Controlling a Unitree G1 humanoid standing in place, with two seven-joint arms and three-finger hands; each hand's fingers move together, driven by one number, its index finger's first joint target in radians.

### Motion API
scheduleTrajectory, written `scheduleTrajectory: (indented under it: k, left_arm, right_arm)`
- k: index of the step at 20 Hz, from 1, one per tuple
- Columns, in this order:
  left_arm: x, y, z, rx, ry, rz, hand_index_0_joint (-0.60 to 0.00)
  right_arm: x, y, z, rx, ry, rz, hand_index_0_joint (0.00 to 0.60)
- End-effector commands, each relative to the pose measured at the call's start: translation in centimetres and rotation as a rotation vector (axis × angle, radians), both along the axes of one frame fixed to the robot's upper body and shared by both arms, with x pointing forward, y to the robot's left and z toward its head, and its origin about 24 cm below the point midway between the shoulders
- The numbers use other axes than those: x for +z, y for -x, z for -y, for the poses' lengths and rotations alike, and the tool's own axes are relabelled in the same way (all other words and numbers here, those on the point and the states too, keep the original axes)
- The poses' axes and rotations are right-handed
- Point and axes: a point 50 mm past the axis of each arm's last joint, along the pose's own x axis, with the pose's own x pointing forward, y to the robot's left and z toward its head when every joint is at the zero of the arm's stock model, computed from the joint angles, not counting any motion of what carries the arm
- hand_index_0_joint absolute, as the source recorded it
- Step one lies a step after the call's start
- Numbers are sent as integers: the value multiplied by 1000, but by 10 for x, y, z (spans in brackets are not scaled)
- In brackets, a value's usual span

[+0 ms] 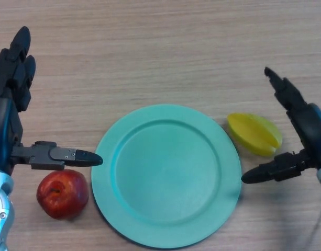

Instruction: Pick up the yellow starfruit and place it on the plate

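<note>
The yellow starfruit [254, 134] lies on the wooden table just right of the teal plate [165, 175], close to its rim. My right hand [306, 140] is spread wide at the starfruit's right side, fingers reaching up past it and thumb stretched below it toward the plate's edge; nothing is grasped. My left hand [13, 99] rests at the far left, fingers straight and pointing away, its thumb extended toward the plate's left rim.
A red apple [62, 193] sits on the table at the plate's lower left, just beneath my left thumb. Bare wooden tabletop stretches across the far half of the view.
</note>
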Motion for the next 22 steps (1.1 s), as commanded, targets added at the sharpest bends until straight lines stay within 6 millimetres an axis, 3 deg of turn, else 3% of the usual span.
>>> scheduleTrajectory:
  k: [1,8,10,11,13,17,22]
  left_arm:
    - [34,10,-3,-9,-43,223,0]
    - [32,12,-3,-2,-59,223,0]
    - [32,12,-3,-1,-62,221,0]
    - [32,12,-3,-1,-66,221,0]
    - [32,13,-5,3,-77,226,0]
    - [34,14,-6,11,-86,236,0]
    - [34,16,-7,13,-76,249,0]
  right_arm:
    - [36,-5,-2,49,20,248,0]
    - [22,-21,-6,56,17,227,0]
    - [20,-23,-6,55,17,226,199]
    - [18,-24,-7,56,23,228,348]
    - [14,-28,-8,62,53,241,580]
    - [8,-31,-2,42,311,310,600]
    - [21,-27,3,1,335,336,600]
